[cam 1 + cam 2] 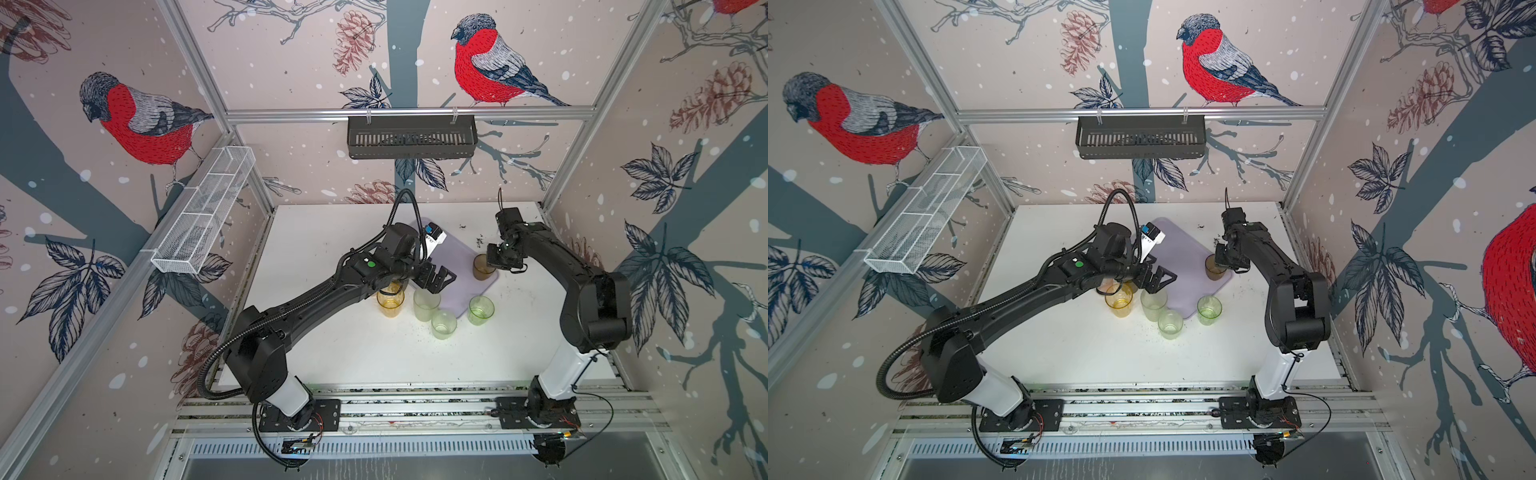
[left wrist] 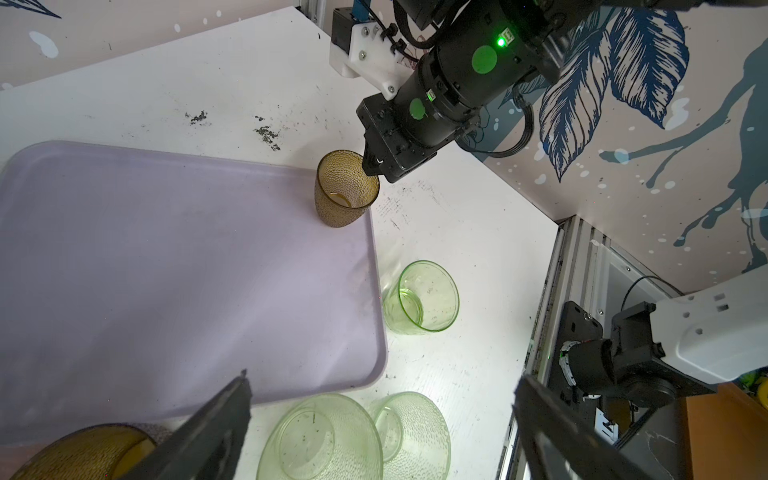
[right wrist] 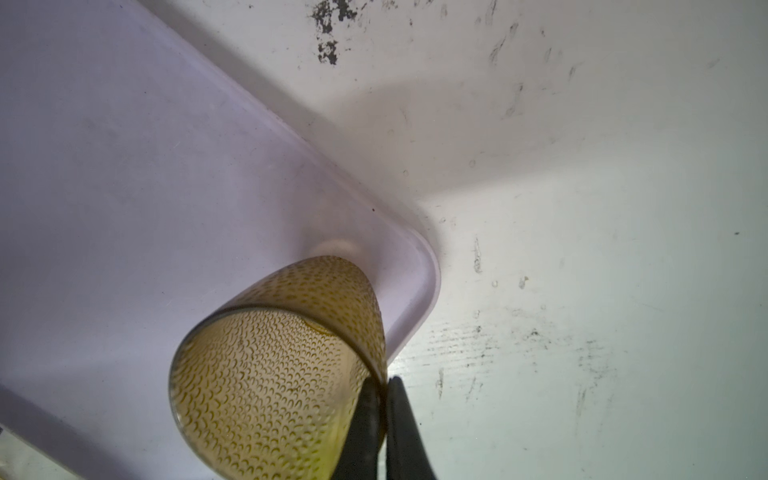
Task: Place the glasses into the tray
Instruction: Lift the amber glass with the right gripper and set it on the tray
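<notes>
Right end effector [image 2: 376,168]: jaws clamped on the rim wall of the brown glass [image 2: 345,191], which is upright at the corner of the tray [image 2: 166,270]. Left end effector [image 1: 442,279]: jaws apart, held well above the height of the tall pale glass [image 1: 426,305]. That glass stands with its axis vertical on the desk [image 1: 374,353], beside the tray; the left arm is the nearer.

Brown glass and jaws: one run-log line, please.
right jaws: shut on brown glass rim | brown glass: in tray corner | left jaws: open, empty | green glass: outside tray

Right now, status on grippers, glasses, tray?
Left gripper open, empty. Right gripper shut on brown glass rim, at tray corner. Green glass on table beside tray.
</notes>
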{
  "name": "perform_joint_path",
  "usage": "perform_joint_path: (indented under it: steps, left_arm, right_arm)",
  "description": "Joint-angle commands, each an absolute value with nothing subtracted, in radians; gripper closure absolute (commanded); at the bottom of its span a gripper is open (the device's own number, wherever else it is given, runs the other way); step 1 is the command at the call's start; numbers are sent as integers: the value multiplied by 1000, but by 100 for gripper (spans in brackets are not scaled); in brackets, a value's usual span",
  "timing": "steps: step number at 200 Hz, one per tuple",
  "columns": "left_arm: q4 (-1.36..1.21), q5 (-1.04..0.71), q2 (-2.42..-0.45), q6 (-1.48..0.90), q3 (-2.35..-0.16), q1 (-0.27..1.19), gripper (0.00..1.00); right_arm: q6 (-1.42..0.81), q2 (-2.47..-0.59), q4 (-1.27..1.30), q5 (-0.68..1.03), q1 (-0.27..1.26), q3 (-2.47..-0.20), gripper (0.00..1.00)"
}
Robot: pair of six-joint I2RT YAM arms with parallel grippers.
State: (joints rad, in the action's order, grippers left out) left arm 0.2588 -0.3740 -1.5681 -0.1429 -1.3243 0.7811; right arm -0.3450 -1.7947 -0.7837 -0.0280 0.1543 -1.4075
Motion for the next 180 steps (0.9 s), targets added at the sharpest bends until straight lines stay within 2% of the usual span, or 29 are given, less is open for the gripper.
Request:
perform_joint_path:
  steps: [1,133,180]
  left_arm:
    - [260,-391,-1562,-105,-1326,784,2]
    - [296,-375,-1555,-57,-1326,783,2]
    - [295,-365,-1562,-59,-1328,784,2]
  right_arm:
    - [-365,-1804,-780,-46,158,-1423,99]
    - [-385,-1834,-796,-72,169,-1434,98]
    - [-375,-1844,-805,-75,172,-1442,91]
